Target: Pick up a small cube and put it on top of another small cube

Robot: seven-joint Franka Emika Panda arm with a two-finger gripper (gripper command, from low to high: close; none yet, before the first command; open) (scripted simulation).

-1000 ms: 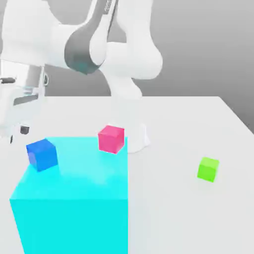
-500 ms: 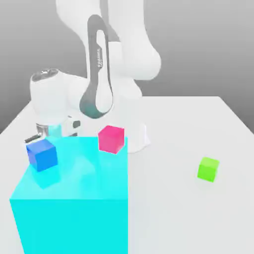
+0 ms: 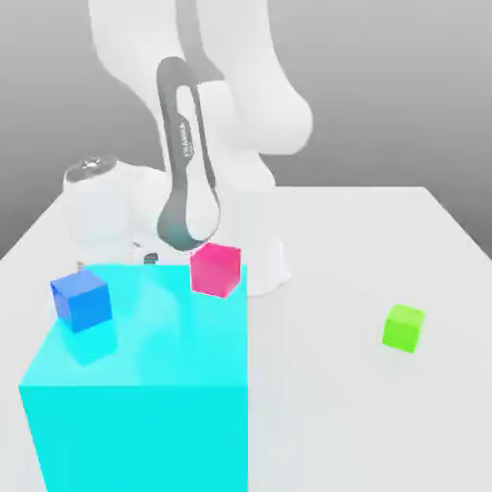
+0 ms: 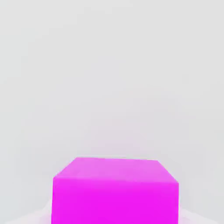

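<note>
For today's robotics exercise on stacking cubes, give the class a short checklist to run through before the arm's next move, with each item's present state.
1. Small blue cube free of the arm and resting on the big cyan block: ok.
2. Pincer holding the blue cube: not ok; the hand is down behind the cyan block, apart from it.
3. Pincer shut: ok, but whether it grips anything: cannot tell.
4. Hand view aimed at the blue cube: not ok; it faces a magenta cube.
5. Pink cube and green cube have bare top faces: ok.

arm [image 3: 187,183]: swung in, sunk lower behind cyan block [image 3: 144,375] | fingers: now closed
</note>
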